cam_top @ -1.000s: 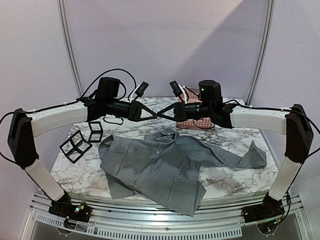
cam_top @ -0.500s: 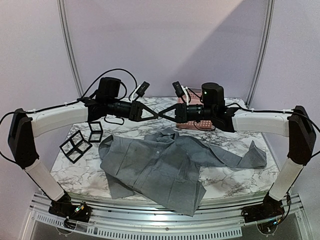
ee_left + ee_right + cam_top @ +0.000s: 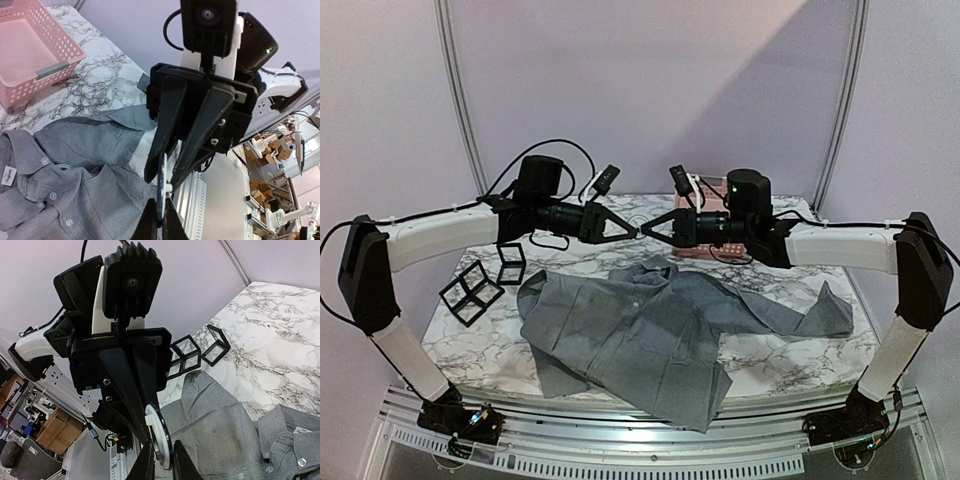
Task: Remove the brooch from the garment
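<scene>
Brooch (image 3: 159,434) is off the grey garment (image 3: 650,330), held aloft in the closed left tool (image 3: 161,207). The right tool (image 3: 162,460) flanks it, hold unclear. Setting it down seemingly remains.

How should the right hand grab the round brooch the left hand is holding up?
Pinch the brooch across its flat faces at the free rim, coming in head-on from opposite the left hand: it is a thin disc, and that hand clamps its far edge.

A robotics lab: other arm rigs (image 3: 282,216) and cardboard boxes (image 3: 47,429) stand nearby.
</scene>
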`<state>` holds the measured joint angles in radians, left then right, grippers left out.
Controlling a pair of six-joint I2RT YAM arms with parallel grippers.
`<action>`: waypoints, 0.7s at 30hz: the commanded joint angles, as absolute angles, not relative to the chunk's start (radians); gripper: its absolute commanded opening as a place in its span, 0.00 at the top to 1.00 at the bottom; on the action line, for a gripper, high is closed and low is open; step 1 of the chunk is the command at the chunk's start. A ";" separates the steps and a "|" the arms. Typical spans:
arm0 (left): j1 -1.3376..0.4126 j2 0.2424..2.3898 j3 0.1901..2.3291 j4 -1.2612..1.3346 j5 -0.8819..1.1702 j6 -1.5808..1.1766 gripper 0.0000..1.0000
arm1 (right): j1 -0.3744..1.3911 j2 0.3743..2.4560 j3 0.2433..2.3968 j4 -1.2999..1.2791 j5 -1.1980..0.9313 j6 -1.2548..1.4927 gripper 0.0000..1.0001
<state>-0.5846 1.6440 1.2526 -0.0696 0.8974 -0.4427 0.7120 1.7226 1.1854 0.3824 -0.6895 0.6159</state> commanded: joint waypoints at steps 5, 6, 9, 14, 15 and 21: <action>-0.565 1.670 1.272 -0.095 0.900 -0.455 1.00 | 0.688 1.678 1.154 0.438 -0.731 0.612 0.76; -0.565 1.670 1.272 -0.094 0.899 -0.455 1.00 | 0.688 1.670 1.151 0.447 -0.735 0.612 0.75; -0.565 1.671 1.272 -0.095 0.898 -0.453 1.00 | 0.688 1.659 1.144 0.454 -0.743 0.608 0.67; -0.565 1.671 1.272 -0.096 0.897 -0.448 1.00 | 0.688 1.634 1.132 0.447 -0.727 0.594 0.58; -0.565 1.670 1.272 -0.097 0.894 -0.447 1.00 | 0.688 1.628 1.130 0.443 -0.715 0.593 0.56; -0.565 1.618 1.265 -0.152 0.772 -0.364 1.00 | 0.686 1.569 1.087 0.393 -0.522 0.558 0.49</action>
<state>-0.5755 1.6554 1.2541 -0.0959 0.8684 -0.4339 0.6899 1.6276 1.1297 0.4255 -0.6712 0.5922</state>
